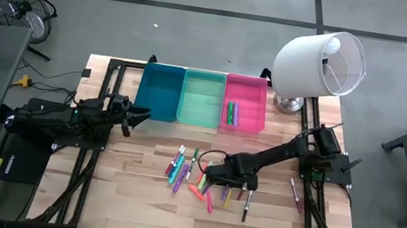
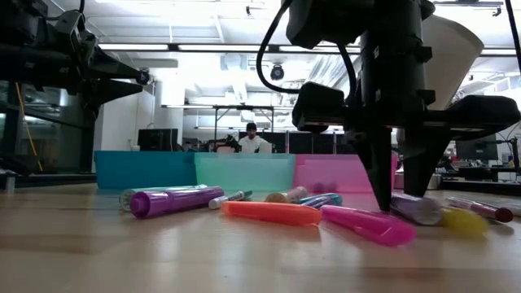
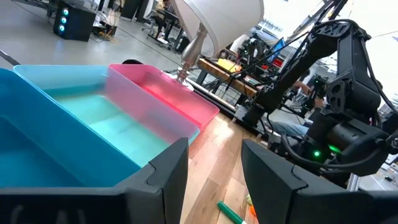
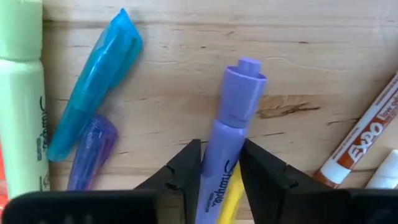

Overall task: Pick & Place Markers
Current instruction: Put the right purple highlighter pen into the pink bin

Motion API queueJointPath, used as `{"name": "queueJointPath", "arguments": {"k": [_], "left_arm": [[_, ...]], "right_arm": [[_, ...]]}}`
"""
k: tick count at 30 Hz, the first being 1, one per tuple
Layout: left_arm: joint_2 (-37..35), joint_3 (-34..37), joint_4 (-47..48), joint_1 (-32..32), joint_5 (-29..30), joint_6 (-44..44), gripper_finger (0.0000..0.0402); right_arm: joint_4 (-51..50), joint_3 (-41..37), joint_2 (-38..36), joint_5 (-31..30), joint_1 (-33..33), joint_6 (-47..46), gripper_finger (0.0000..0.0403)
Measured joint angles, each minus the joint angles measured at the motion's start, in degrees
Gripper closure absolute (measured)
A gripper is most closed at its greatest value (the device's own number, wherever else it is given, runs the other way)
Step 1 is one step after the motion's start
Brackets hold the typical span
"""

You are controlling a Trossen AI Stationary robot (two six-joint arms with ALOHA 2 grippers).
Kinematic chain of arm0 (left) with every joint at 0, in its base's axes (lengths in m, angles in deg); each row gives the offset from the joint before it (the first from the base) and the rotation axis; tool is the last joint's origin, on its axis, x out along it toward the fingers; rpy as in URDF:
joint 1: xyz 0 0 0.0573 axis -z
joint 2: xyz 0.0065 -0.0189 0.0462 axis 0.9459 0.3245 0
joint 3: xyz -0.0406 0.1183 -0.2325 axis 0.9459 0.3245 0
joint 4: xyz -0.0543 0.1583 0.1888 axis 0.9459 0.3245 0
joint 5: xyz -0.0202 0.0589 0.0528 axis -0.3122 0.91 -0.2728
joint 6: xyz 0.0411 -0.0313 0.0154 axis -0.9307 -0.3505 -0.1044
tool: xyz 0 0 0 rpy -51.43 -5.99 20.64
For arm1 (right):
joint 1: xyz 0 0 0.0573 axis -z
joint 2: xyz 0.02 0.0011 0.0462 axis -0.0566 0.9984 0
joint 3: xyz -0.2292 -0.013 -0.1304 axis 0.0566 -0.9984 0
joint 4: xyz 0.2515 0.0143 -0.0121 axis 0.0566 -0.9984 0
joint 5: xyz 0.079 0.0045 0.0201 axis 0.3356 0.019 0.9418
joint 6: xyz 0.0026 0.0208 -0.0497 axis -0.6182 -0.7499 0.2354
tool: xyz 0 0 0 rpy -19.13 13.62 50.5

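Several markers (image 1: 181, 166) in pink, purple, green and orange lie scattered on the wooden table in front of three bins. My right gripper (image 1: 222, 181) points down into the right part of this pile and is shut on a purple marker (image 4: 233, 118) that lies flat on the wood. A yellow marker (image 4: 231, 199) shows just beside it between the fingers. A teal marker (image 4: 93, 87) and a white one (image 4: 364, 137) lie to either side. My left gripper (image 1: 139, 113) hangs level and open at the table's left, by the blue bin (image 1: 161, 91), with nothing between its fingers. My right gripper pinches the purple marker's barrel (image 4: 214, 155) between its two fingers, behind the capped end. The fingers come from above, pointing down, and lie across the marker. The marker lies on the table, with its cap end sticking out past the fingers.
The blue bin, a mint green bin (image 1: 202, 98) and a pink bin (image 1: 246, 102) stand side by side at the far edge; the pink one holds a few markers (image 1: 231, 114). A white lamp (image 1: 320, 62) stands at the far right. A lone marker (image 1: 297, 195) lies near the right edge.
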Motion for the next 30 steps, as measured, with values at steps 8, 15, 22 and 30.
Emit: {"name": "queueJointPath", "arguments": {"k": [8,15,22,30], "left_arm": [[-0.01,0.01,0.00,-0.02,0.00,-0.01,0.0254],[-0.02,0.02,0.00,0.00,0.01,-0.01,0.0254],[0.00,0.00,0.00,-0.01,0.01,-0.01,0.0254],[-0.02,0.01,0.00,-0.02,0.02,-0.02,0.0254]], "right_arm": [[-0.23,0.00,0.00,-1.98,-0.02,2.87,0.0336],[0.06,0.00,0.00,-2.77,0.96,8.42,0.0337],[0.08,-0.02,-2.41,-5.88,2.29,14.81,0.0337],[-7.37,0.00,-10.95,-11.20,6.04,23.31,0.0338]]}}
